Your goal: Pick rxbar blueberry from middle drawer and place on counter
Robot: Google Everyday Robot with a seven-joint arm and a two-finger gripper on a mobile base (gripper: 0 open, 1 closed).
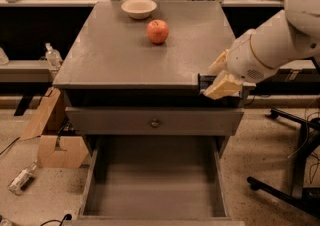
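My gripper (214, 78), with tan fingers (223, 86) on a white arm, is at the front right edge of the counter (125, 55), a little above its top. It is shut on the rxbar blueberry (203, 83), a small dark bar whose end sticks out to the left of the fingers, just over the counter's edge. The middle drawer (155, 185) is pulled open below, and its grey floor is bare.
A red apple (157, 31) and a white bowl (139, 8) sit at the back of the counter. A closed drawer panel with a round knob (155, 122) is above the open drawer. A cardboard box (52, 140) and a bottle (21, 179) lie on the floor at left, a chair base (295, 180) at right.
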